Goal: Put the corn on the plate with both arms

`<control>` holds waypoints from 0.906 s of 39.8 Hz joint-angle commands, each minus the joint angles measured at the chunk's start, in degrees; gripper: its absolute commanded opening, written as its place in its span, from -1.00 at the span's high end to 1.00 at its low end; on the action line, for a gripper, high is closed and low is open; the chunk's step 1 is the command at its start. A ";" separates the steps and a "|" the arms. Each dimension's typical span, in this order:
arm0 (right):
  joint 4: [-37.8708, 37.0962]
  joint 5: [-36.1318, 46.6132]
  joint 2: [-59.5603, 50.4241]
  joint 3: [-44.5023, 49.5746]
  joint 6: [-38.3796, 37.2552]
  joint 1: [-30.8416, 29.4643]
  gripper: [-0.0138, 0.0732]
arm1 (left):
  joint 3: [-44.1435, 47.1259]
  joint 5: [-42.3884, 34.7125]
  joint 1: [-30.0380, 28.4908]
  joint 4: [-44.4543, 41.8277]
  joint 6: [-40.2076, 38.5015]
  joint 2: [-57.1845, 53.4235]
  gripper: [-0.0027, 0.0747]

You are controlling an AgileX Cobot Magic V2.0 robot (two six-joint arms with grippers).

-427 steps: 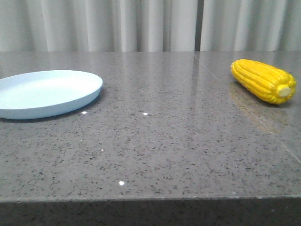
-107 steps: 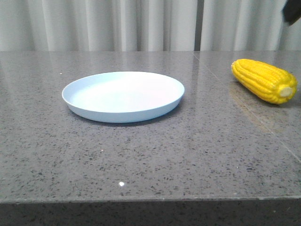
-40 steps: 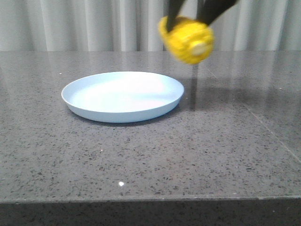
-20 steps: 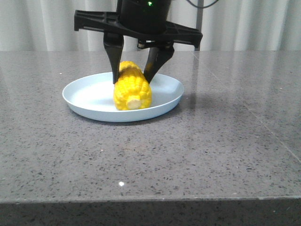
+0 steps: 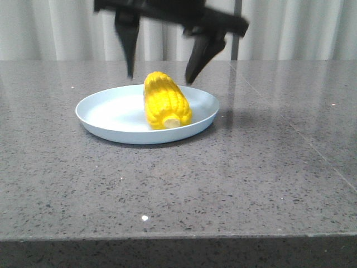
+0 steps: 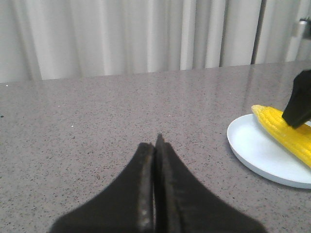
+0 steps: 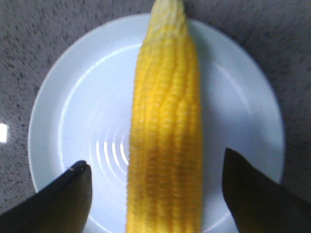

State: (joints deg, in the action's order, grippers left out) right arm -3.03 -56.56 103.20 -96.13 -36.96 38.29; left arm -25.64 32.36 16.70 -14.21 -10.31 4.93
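Corn (image 5: 166,101) lying in plate (image 5: 106,114), right of its middle, stub end toward the camera, resting against nothing but the low rim and the plate's floor. Right tool (image 5: 162,53) spread wide, hanging just above the cob, fingers clear on both sides; same seen in the right wrist view, corn (image 7: 166,131) running lengthwise between dark fingertips (image 7: 68,199) that touch nothing. Left tool (image 6: 154,184) pressed together, empty, well apart from the plate (image 6: 252,155) over bare surface (image 5: 251,178).

Likely placed already; remaining risk lies in the exit. Round cob, smooth shallow plate: could roll toward the rim and over it if nudged. Finger tips near the kernels, so a sideways drift could clip the cob or drag the plate. Straight lift looks safest. Left tool far enough off to pose little threat unless swung toward the plate.
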 commanded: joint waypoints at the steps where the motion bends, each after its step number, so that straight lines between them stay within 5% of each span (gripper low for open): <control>1: -1.88 0.48 -7.29 -1.95 3.66 -3.83 -0.65 | -1.39 -4.41 -0.12 -0.08 -0.46 0.83 0.98; 9: 1.51 -4.60 -12.37 -1.88 13.68 -12.45 -0.44 | -1.39 -4.41 -0.12 -0.08 -0.46 0.83 0.98; 18: 4.97 -5.96 -16.12 1.90 18.93 -21.35 0.10 | -1.39 -4.41 -0.12 -0.08 -0.46 0.83 0.98; 26: 4.98 -3.67 -21.95 11.93 21.39 -28.56 0.83 | -1.39 -4.41 -0.12 -0.08 -0.46 0.83 0.98; 36: 4.44 4.72 -33.83 28.96 22.61 -30.16 0.83 | -1.39 -4.41 -0.12 -0.08 -0.46 0.83 0.98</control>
State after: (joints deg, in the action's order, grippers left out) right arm 1.93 -57.33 74.83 -69.99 -15.37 8.31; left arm -25.64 32.36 16.70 -14.21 -10.31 4.93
